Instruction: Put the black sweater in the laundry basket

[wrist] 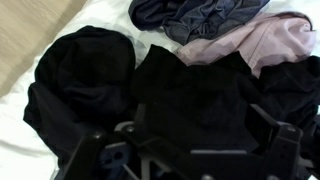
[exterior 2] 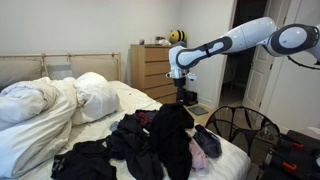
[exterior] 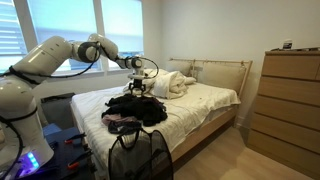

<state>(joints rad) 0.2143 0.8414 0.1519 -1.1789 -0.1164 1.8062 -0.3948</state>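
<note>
While gripper (exterior 2: 180, 98) hangs jaws apart, crumpled black sweater (wrist: 190, 95) lies below; laundry basket (exterior: 138, 158) round-rimmed mesh.

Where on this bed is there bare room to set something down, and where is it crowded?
Bare sheet lies between the duvet and the clothes pile. Crowded: the end by the basket, under the open claw, is heaped with clothes; the duvet is bunched on the window side.

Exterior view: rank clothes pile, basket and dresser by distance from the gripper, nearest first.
1. Clothes pile: on the bed, right under the gripper.
2. Basket: at the bed's near edge, toward the camera.
3. Dresser: across the bed, at the far side.
</note>
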